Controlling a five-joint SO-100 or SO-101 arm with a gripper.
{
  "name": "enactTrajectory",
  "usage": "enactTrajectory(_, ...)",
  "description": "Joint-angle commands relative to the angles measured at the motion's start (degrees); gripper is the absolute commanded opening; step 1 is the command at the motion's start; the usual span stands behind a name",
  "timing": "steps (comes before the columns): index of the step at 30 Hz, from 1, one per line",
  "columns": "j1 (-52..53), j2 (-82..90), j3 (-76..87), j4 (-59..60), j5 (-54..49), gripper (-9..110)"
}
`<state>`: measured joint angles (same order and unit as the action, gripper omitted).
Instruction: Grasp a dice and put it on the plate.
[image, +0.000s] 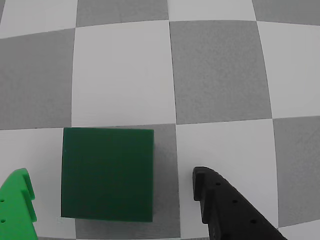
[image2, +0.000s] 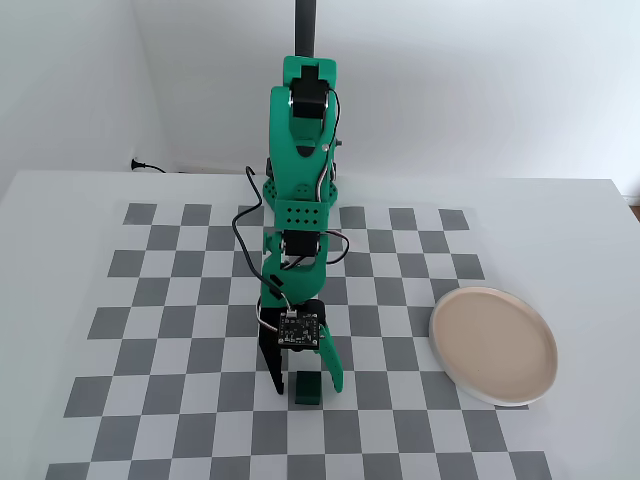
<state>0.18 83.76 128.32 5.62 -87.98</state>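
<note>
- The dice is a small dark green cube with plain faces, sitting flat on the checkered mat near the front edge of the board in the fixed view, well to the left of the plate.
- In the wrist view the dice fills the lower left of the picture, resting mostly on a grey square, its top face smooth and unmarked.
- The gripper stands wide apart around the cube: in the fixed view a black finger comes down on its left and a bright green finger on its right, with the dice between them.
- From the wrist camera the sides are swapped: the green fingertip shows at the lower left, the black one at the lower right. A strip of mat is visible between each tip and the cube, so neither one is touching it.
- The gripper holds nothing; the dice still rests on the mat.
- The plate lies on the right of the fixed view, round and shallow, beige-pink inside with a white rim, partly over the board's right edge. Nothing is on it.
- The green arm rises from the far side of the board and folds down over its middle, a small circuit board on the wrist facing the camera.
- The white table extends beyond the mat on all sides.
</note>
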Motion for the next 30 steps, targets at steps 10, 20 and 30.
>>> enactTrajectory(10, 0.6, 4.6, -2.2, 0.4, -0.8, 1)
enactTrajectory(20, 0.6, 5.4, -2.2, 0.9, -1.1, -4)
enactTrajectory(30, -0.3, 11.6, -2.3, 3.0, -0.9, -4)
